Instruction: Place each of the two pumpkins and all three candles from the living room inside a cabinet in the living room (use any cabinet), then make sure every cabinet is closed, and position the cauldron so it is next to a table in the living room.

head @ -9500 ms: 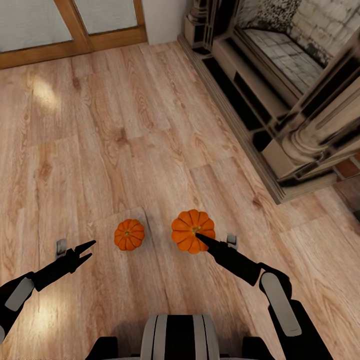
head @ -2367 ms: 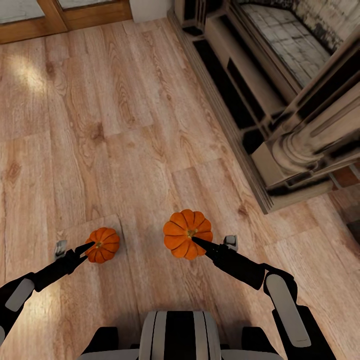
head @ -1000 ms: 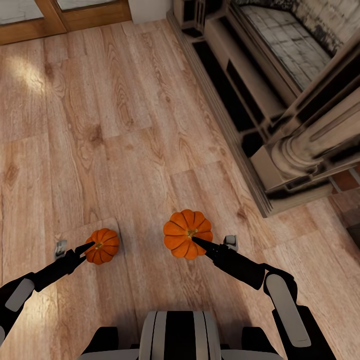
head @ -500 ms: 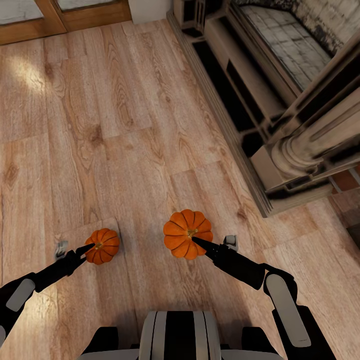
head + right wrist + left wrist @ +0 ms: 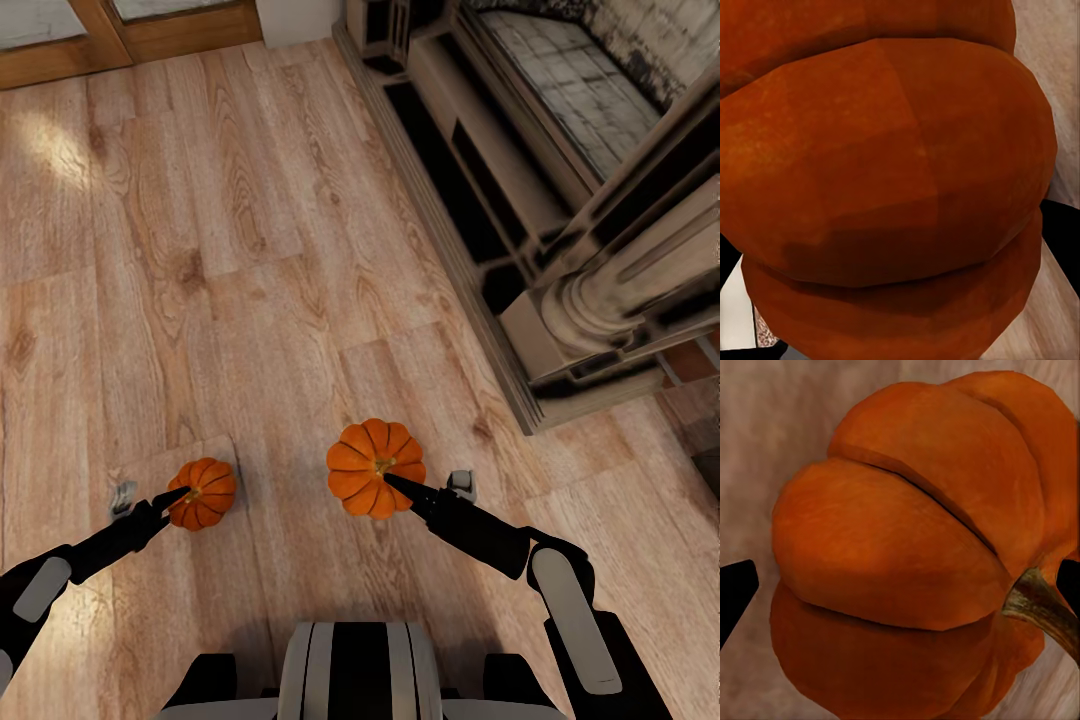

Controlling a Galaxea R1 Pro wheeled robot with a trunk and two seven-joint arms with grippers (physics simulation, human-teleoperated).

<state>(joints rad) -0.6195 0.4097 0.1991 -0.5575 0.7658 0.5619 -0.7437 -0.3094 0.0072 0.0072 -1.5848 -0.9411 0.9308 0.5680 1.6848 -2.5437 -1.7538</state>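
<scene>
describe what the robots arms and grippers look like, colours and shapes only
Both arms are matte black, each with a rounded light-grey panel on the forearm. They taper to slim black pointed fingers at the left gripper and the right gripper. A small grey block sits beside each wrist. No cables or markings show. In the wrist views the fingertips are plain black wedges.

Both pumpkins are bright orange with darker ribbed grooves: the smaller pumpkin [image 5: 203, 493] near the floor's left edge, the larger pumpkin [image 5: 376, 468] toward its middle; the smaller one's stem [image 5: 1042, 606] is olive-brown; the floor [image 5: 250, 250] is light tan wood with brown grain and knots; the left gripper [image 5: 172, 497] and right gripper [image 5: 392, 482] are matte black; the fireplace surround [image 5: 560, 250] is beige with dark recesses.
</scene>
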